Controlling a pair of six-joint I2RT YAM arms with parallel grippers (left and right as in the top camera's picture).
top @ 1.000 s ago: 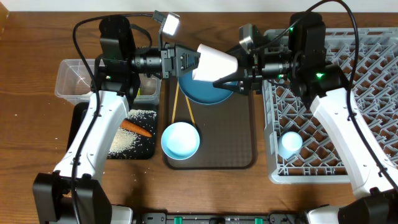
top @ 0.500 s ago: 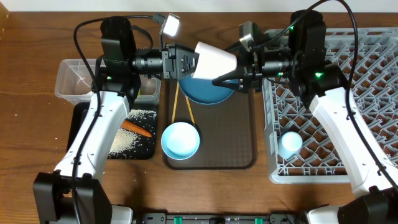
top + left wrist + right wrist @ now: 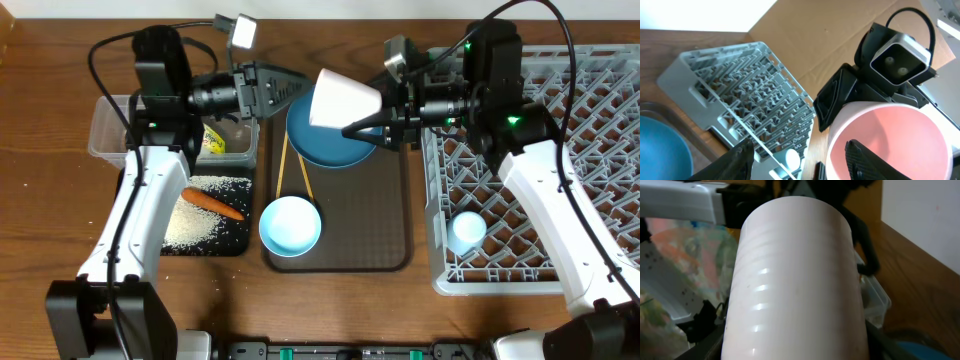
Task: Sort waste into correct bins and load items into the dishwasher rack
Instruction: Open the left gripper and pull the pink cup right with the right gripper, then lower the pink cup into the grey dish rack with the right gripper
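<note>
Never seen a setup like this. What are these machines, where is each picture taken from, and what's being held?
These are two robot arms at a table, each ending in a two-finger gripper. The wide picture looks down from above; the other two come from a camera on each wrist. The right gripper grips a pinkish-white cup in the air; the left gripper is open beside it, holding nothing. Below, a brown tray carries a blue plate, a bowl and two chopsticks. Left: a clear tub with a wrapper, and a black tray with rice and a carrot piece. Right: a grey rack holding a pale cup.
</note>
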